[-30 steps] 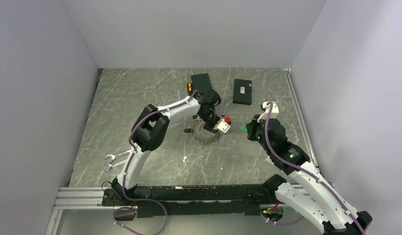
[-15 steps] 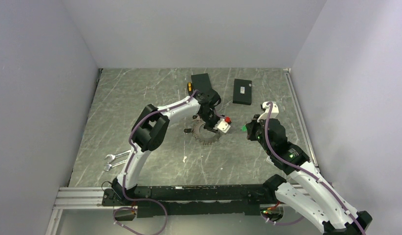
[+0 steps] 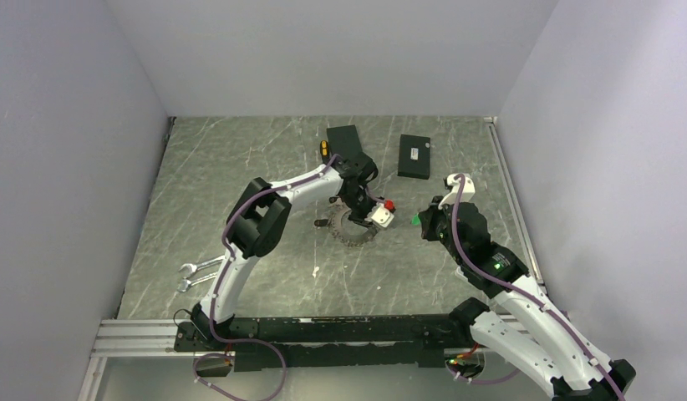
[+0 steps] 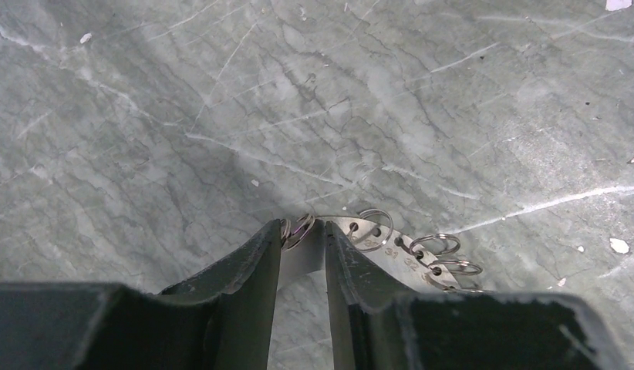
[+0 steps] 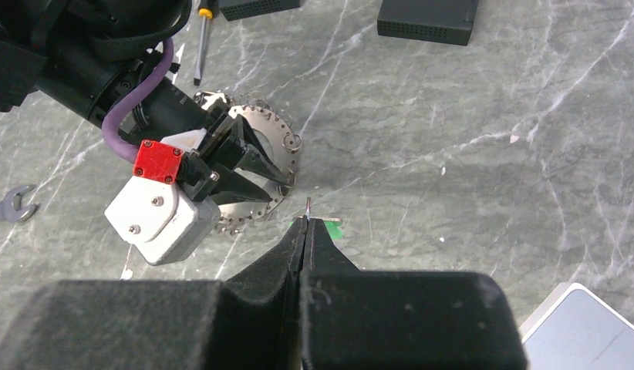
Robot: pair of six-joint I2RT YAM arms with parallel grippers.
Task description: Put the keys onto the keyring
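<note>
The keyring is a round metal disc with numbered holes and small split rings along its rim, lying mid-table. My left gripper reaches down onto it from the far side, its fingers closed in on a stretch of the rim with one split ring at the left fingertip. The right wrist view shows the keyring under the left gripper. My right gripper hovers just right of the disc, shut on a thin metal key seen edge-on, with a green piece behind the tips. In the top view the right gripper stands apart from the ring.
Two flat black boxes lie at the back. A black-and-yellow screwdriver lies beside the left arm. Two silver spanners rest near the left front. A small white scrap lies in front of the ring.
</note>
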